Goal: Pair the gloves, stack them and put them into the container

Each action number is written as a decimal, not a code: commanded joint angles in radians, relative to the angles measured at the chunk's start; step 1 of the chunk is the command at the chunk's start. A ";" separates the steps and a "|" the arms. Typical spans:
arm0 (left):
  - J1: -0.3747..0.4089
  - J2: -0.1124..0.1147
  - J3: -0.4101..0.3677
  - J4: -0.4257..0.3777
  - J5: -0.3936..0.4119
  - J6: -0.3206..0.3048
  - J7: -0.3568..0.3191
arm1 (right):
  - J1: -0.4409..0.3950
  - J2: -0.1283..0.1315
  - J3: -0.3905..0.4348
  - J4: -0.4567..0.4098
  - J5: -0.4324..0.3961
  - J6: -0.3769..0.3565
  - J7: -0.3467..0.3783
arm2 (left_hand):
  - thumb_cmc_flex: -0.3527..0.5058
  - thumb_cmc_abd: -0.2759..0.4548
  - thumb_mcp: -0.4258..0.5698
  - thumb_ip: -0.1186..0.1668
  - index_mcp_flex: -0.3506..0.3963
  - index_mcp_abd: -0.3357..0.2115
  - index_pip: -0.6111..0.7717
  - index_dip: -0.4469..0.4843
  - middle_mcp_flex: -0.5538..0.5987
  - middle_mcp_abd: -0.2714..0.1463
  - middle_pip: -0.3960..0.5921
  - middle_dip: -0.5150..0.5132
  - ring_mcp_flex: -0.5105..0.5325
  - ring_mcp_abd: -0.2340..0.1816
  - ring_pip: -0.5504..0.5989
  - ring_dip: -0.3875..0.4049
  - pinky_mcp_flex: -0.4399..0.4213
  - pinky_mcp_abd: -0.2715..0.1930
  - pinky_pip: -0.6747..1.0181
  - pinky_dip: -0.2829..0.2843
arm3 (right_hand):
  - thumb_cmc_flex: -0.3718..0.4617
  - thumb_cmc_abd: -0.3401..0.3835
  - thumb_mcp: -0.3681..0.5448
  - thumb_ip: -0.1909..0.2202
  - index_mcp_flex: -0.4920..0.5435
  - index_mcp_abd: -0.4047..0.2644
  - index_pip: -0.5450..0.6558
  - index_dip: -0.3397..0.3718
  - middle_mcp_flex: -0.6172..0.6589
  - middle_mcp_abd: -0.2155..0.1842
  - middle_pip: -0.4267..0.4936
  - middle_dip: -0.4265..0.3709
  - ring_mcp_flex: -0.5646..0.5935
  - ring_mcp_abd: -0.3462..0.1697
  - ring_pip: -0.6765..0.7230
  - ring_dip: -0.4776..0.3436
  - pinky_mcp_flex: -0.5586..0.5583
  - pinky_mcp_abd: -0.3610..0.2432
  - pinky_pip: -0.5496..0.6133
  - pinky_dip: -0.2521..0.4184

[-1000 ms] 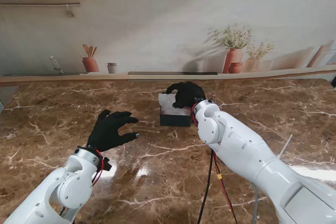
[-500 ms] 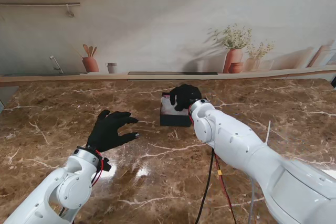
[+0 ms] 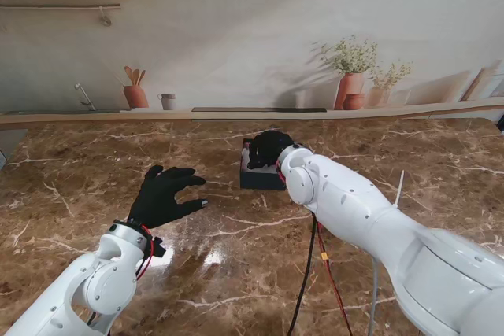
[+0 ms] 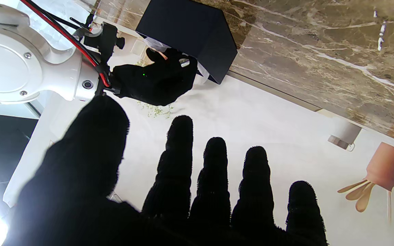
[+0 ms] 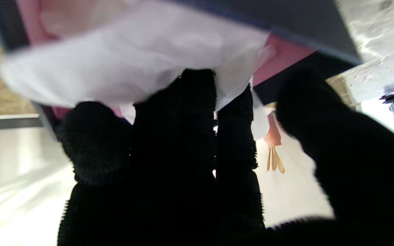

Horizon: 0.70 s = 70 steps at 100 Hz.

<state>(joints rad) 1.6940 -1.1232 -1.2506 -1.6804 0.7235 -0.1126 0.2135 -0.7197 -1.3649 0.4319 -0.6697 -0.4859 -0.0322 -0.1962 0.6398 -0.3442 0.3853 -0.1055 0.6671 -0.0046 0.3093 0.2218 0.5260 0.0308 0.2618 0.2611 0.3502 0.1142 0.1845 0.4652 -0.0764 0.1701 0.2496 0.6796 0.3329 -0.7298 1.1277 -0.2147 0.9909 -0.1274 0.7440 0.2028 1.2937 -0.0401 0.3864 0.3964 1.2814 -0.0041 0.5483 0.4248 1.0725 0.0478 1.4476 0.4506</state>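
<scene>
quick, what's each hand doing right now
Left hand: open, fingers spread, holding nothing.
Right hand: at the box, fingers on the white gloves; grip cannot be told.

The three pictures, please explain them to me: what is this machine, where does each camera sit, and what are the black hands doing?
This is a robot with two white arms, each ending in a five-fingered hand in black fabric. The wide picture looks down from the robot's stand onto the brown marble table. The other two come from wrist cameras and appear upside down. The left hand hovers with its fingers spread, holding nothing. The right hand reaches into the small dark box, fingers against the thin white gloves inside. Whether it grips them is unclear.
</scene>
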 commanded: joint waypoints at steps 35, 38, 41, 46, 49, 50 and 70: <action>0.006 -0.001 0.002 0.000 -0.001 0.002 0.003 | 0.021 0.019 -0.029 -0.007 0.061 -0.018 0.170 | 0.027 0.029 -0.001 0.021 -0.005 -0.018 0.003 0.005 -0.030 -0.008 -0.022 -0.011 -0.041 -0.039 -0.027 -0.012 -0.020 -0.018 -0.054 0.018 | -0.226 0.252 -0.365 0.197 -0.084 0.069 -0.278 0.181 -0.182 0.042 -0.104 -0.072 -0.142 0.057 -0.180 -0.079 -0.147 0.020 -0.170 -0.009; 0.006 -0.001 0.002 0.000 -0.001 0.002 0.003 | 0.024 0.017 -0.033 -0.003 0.066 -0.019 0.180 | 0.028 0.028 -0.001 0.021 -0.005 -0.018 0.003 0.005 -0.028 -0.007 -0.022 -0.010 -0.041 -0.040 -0.026 -0.012 -0.020 -0.018 -0.055 0.019 | -0.230 0.251 -0.363 0.199 -0.092 0.070 -0.282 0.181 -0.193 0.044 -0.108 -0.073 -0.154 0.058 -0.185 -0.081 -0.162 0.023 -0.179 -0.010; 0.006 -0.001 0.001 0.000 0.000 0.002 0.004 | 0.026 0.016 -0.036 -0.001 0.071 -0.017 0.191 | 0.027 0.029 -0.001 0.021 -0.005 -0.018 0.003 0.005 -0.029 -0.008 -0.022 -0.010 -0.041 -0.041 -0.026 -0.012 -0.020 -0.018 -0.055 0.019 | -0.233 0.251 -0.361 0.201 -0.100 0.071 -0.287 0.182 -0.202 0.044 -0.111 -0.074 -0.165 0.056 -0.192 -0.083 -0.182 0.025 -0.193 -0.011; 0.007 -0.001 0.000 0.000 0.000 0.002 0.004 | 0.030 0.014 -0.044 0.006 0.077 -0.018 0.204 | 0.027 0.030 -0.002 0.021 -0.006 -0.017 0.003 0.005 -0.029 -0.008 -0.022 -0.010 -0.041 -0.039 -0.026 -0.012 -0.020 -0.019 -0.056 0.020 | -0.237 0.252 -0.359 0.202 -0.113 0.065 -0.294 0.182 -0.220 0.035 -0.116 -0.076 -0.190 0.052 -0.204 -0.087 -0.220 0.032 -0.221 -0.014; 0.007 -0.002 -0.001 0.000 -0.001 0.002 0.004 | 0.033 0.013 -0.049 0.008 0.080 -0.018 0.216 | 0.027 0.029 -0.002 0.021 -0.005 -0.020 0.003 0.005 -0.029 -0.008 -0.022 -0.010 -0.042 -0.039 -0.027 -0.012 -0.020 -0.019 -0.057 0.020 | -0.242 0.256 -0.359 0.202 -0.124 0.057 -0.299 0.183 -0.234 0.028 -0.120 -0.077 -0.211 0.046 -0.215 -0.090 -0.250 0.032 -0.240 -0.016; 0.007 -0.002 -0.001 0.000 -0.001 0.002 0.004 | 0.034 0.013 -0.051 0.008 0.081 -0.018 0.220 | 0.027 0.030 -0.002 0.021 -0.006 -0.020 0.003 0.005 -0.030 -0.008 -0.022 -0.010 -0.042 -0.040 -0.027 -0.012 -0.020 -0.019 -0.057 0.020 | -0.244 0.257 -0.359 0.202 -0.128 0.054 -0.300 0.183 -0.239 0.025 -0.122 -0.077 -0.218 0.045 -0.218 -0.091 -0.259 0.032 -0.245 -0.016; 0.008 -0.001 -0.001 -0.001 -0.001 0.004 0.002 | 0.053 0.015 -0.086 0.013 0.089 -0.011 0.287 | 0.027 0.030 -0.004 0.021 -0.006 -0.019 0.004 0.006 -0.029 -0.008 -0.021 -0.010 -0.041 -0.038 -0.025 -0.011 -0.020 -0.019 -0.060 0.023 | -0.263 0.286 -0.360 0.201 -0.181 0.008 -0.327 0.206 -0.319 -0.010 -0.134 -0.066 -0.290 0.025 -0.239 -0.072 -0.357 0.017 -0.293 0.030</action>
<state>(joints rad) 1.6956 -1.1233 -1.2526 -1.6802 0.7230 -0.1119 0.2153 -0.6632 -1.3480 0.3508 -0.6681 -0.4025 -0.0508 0.0655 0.6398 -0.3442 0.3853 -0.1055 0.6671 -0.0046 0.3093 0.2218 0.5260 0.0308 0.2614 0.2611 0.3499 0.1142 0.1844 0.4650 -0.0769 0.1701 0.2370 0.6819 0.1232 -0.4586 0.7729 -0.0585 0.8331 -0.0845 0.4274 0.3854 1.0139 -0.0193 0.2880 0.3409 1.0262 0.0219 0.3288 0.3651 0.7364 0.0730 1.1743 0.4501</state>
